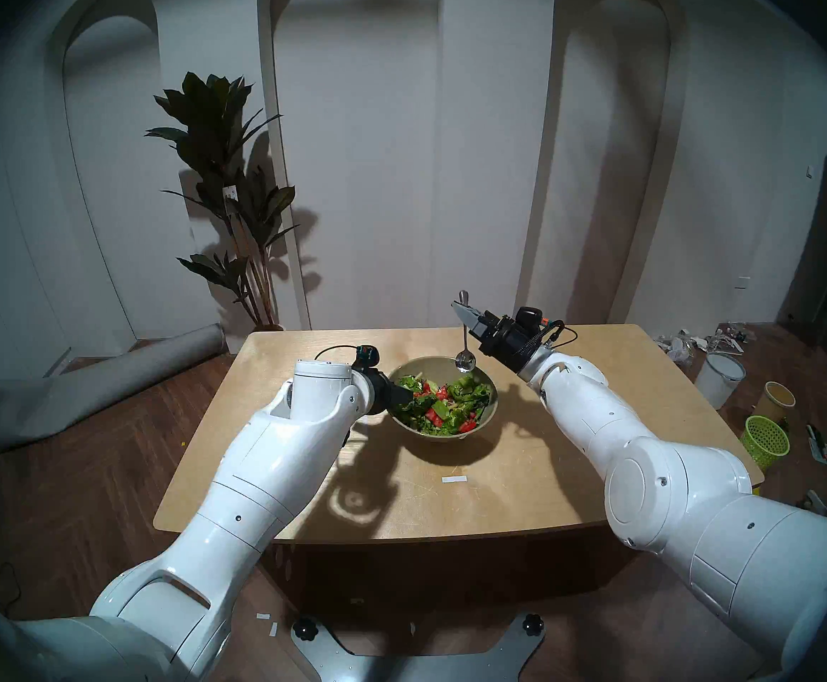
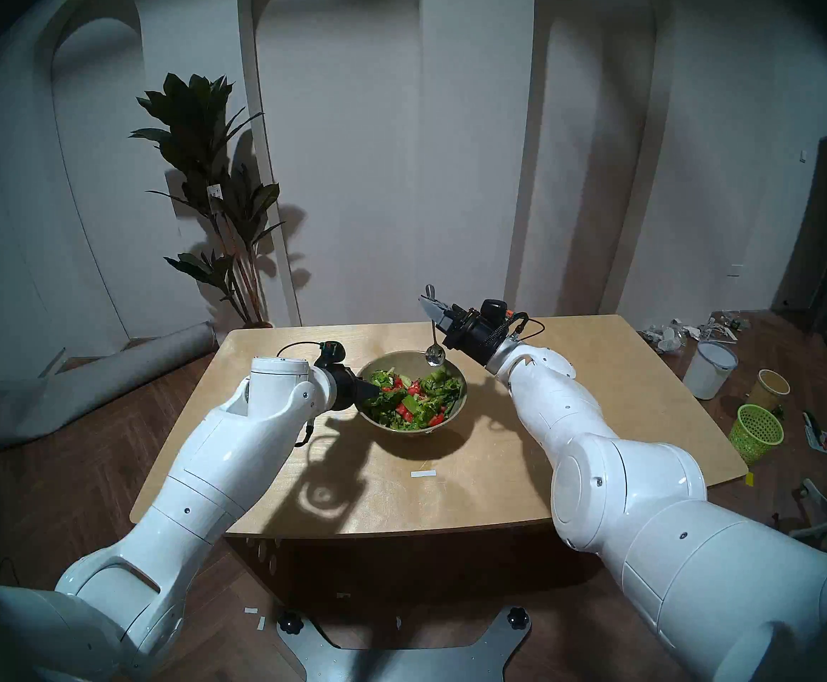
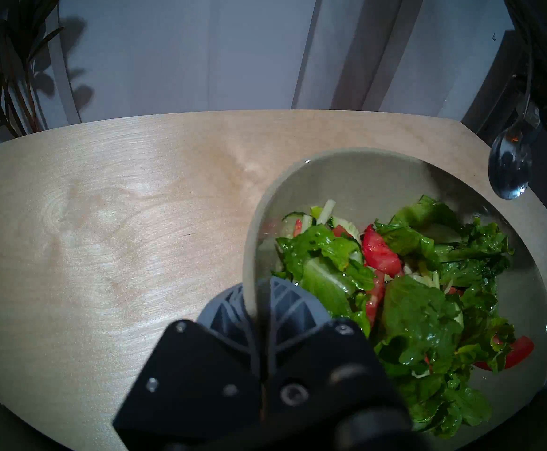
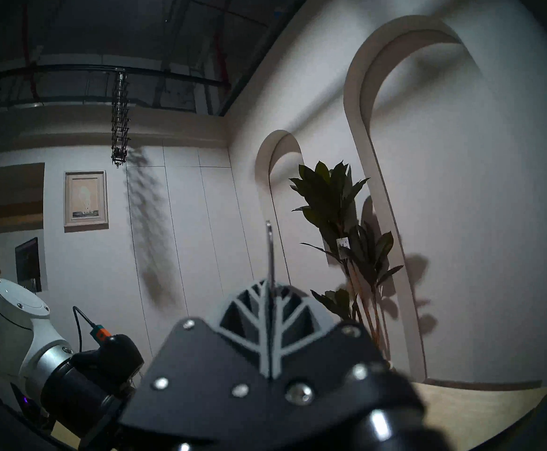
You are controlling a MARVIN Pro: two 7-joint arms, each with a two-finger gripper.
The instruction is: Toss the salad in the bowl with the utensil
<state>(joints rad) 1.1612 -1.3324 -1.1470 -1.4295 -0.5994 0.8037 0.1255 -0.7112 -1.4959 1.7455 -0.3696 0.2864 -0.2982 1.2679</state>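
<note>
Wooden table [image 1: 330, 484], olive-beige bowl [image 1: 487, 410] near its middle, standing level. Inside, a heap of salad [image 1: 443, 403]: green lettuce, red tomato pieces, pale cucumber slices (wet and glossy in the left wrist view). Left gripper [image 3: 255, 307] clamped on the bowl's left rim, 1 grey ribbed finger outside the wall and 1 inside, just beside the nearest lettuce leaves. Right gripper [image 1: 461, 309] raised above the bowl's far right edge, fingers pressed together on the thin handle of a silver spoon [image 1: 464, 358]. Spoon hanging nearly upright, handle tip poking up past the fingers, oval head lowest, over the bowl's far rim and clear of the salad. Nothing lying in the spoon's head as far as the left wrist view shows. In the right wrist view, only the handle's upper end visible, standing up between the 2 closed fingers [image 4: 249, 313]. Small white strip [image 1: 453, 479] on the table nearer the robot than the bowl, well apart from it. On the floor at the right, a lime-green mesh basket [image 1: 766, 442]. Potted plant [image 1: 226, 184] behind the table's far left corner.
</note>
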